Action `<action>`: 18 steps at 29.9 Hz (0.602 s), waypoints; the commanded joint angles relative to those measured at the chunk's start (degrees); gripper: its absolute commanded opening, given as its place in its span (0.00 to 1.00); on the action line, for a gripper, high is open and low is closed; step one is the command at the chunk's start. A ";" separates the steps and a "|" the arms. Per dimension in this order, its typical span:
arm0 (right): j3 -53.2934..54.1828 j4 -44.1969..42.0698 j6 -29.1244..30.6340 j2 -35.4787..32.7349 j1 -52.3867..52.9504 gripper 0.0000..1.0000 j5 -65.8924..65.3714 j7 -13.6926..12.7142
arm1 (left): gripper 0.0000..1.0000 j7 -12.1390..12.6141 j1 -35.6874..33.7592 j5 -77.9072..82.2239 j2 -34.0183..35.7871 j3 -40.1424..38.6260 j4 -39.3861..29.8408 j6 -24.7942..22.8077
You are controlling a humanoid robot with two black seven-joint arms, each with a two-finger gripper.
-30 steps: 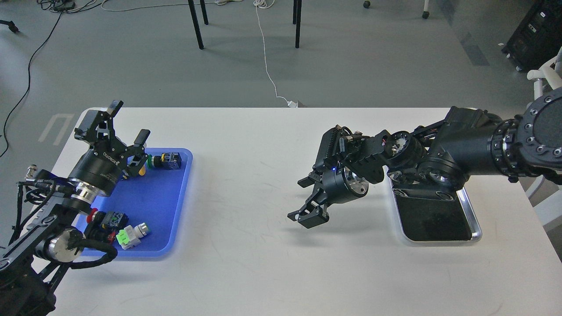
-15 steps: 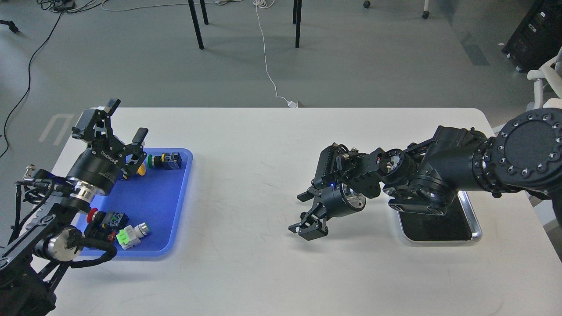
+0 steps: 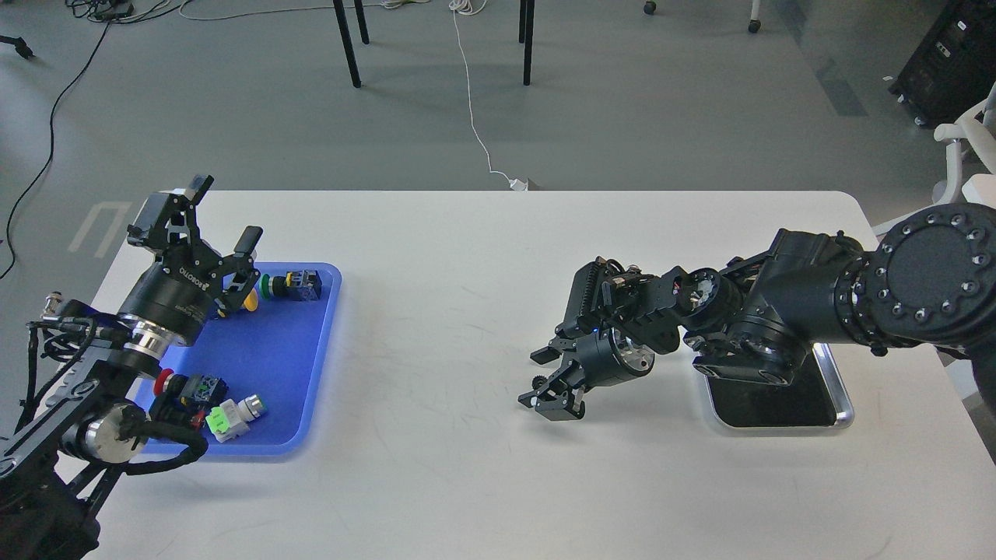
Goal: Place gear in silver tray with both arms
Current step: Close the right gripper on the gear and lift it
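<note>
Nearest, the shiny rectangular silver tray point(image 3: 836, 389) lies at the table's right side, half under the right arm. The right gripper point(image 3: 554, 383) hangs spread and empty, just above a small black gear on the white tabletop. Further left, the left gripper point(image 3: 222, 214), white-lettered "ROBOTIQ" I think, gapes over the blue plastic tray point(image 3: 272, 354) of small switch-like parts; it should probably descend squarely over one.

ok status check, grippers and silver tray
Left gripper open, empty, over blue tray. Right gripper open, empty, over small black gear on table. Silver tray partly under right arm; no gear visible in it.
</note>
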 commanded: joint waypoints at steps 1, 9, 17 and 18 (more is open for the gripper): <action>-0.04 0.23 -0.01 0.00 -0.02 0.67 0.04 0.01 | 0.98 0.00 0.00 0.00 -0.01 0.00 0.00 0.00; -0.83 0.23 0.08 0.00 -0.02 0.61 0.04 0.01 | 0.98 0.00 0.09 0.00 -0.10 0.00 0.00 0.00; -1.18 0.23 0.08 0.00 -0.02 0.49 0.04 0.01 | 0.98 0.00 0.00 0.00 -0.28 0.00 0.00 0.08; -1.18 0.23 0.08 0.00 -0.02 0.47 0.04 0.01 | 0.98 0.00 0.00 0.00 -0.28 0.00 0.00 0.08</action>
